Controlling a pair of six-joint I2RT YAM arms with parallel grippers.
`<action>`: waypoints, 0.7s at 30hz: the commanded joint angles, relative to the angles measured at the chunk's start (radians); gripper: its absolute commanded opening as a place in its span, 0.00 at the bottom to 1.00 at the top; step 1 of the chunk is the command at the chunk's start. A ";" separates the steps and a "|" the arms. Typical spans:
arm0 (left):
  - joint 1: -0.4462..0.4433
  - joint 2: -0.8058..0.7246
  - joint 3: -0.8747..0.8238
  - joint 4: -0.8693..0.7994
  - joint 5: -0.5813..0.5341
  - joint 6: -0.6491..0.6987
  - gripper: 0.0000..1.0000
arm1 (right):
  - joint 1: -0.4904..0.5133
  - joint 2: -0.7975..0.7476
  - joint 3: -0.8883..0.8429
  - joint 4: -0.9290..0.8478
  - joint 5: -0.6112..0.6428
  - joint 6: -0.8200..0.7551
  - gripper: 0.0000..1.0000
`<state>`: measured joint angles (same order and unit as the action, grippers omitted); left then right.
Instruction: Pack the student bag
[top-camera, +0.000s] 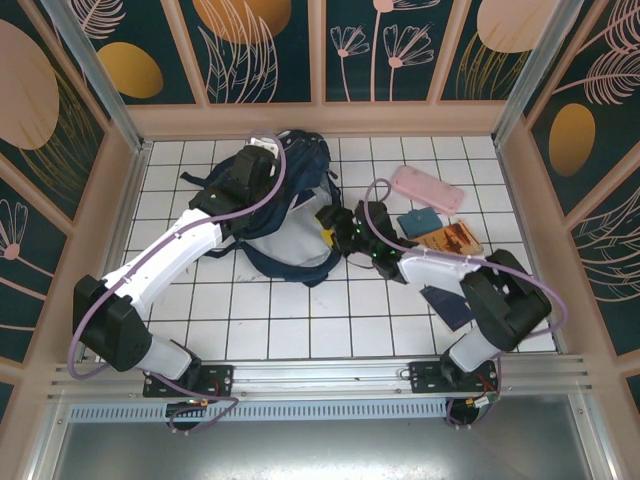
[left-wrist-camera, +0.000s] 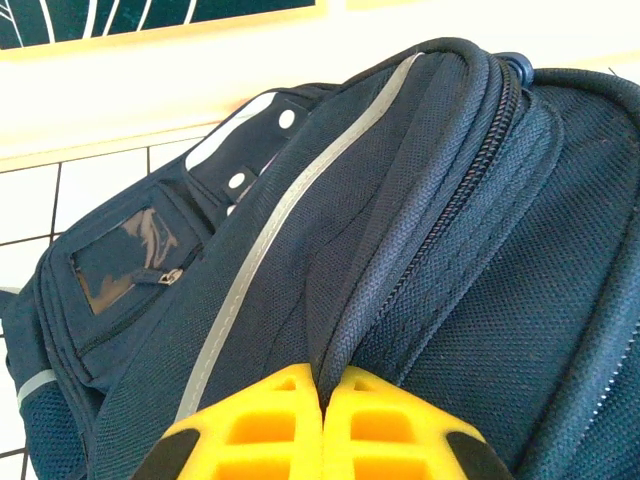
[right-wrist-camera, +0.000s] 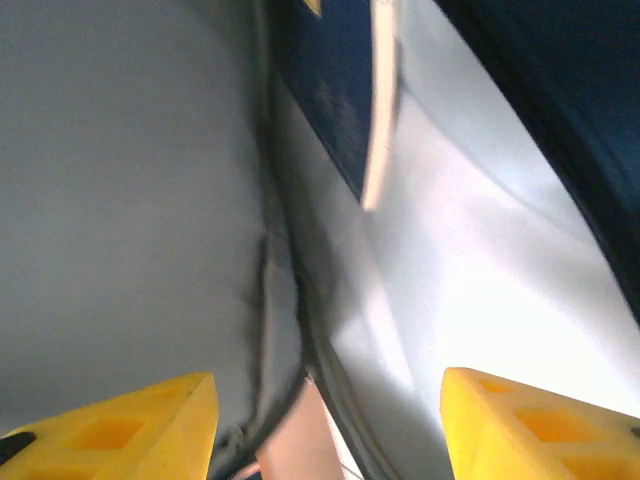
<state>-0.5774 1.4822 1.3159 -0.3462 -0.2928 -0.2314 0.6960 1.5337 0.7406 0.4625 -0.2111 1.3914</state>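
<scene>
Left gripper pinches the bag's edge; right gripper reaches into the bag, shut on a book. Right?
No. The right gripper is open, jaws apart and gripping nothing, per the right wrist view. The left gripper does pinch the bag's edge.

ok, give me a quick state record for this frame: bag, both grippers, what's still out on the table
bag: student bag lying on the white tiled table, main compartment open, pale grey lining showing
left gripper: shut on a fold of the bag's fabric beside the zipper
right gripper: open, pointed into the bag's mouth
inside bag: dark blue flat item with a pale edge, against the lining
still out: pink pencil case, teal book, orange-brown book, dark flat item by the right arm
</scene>
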 joint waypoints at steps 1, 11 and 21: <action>0.003 -0.025 -0.017 0.113 -0.095 -0.037 0.00 | 0.013 -0.142 -0.036 -0.240 0.063 -0.157 0.59; 0.003 -0.135 -0.278 0.077 -0.080 0.002 0.00 | -0.265 -0.233 0.020 -0.754 0.308 -0.572 0.70; 0.003 -0.212 -0.429 0.040 0.023 -0.170 0.60 | -0.505 0.058 0.234 -0.817 0.370 -0.765 0.78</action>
<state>-0.5835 1.3117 0.8959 -0.3187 -0.2787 -0.3061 0.2192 1.5497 0.9192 -0.2966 0.1272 0.7166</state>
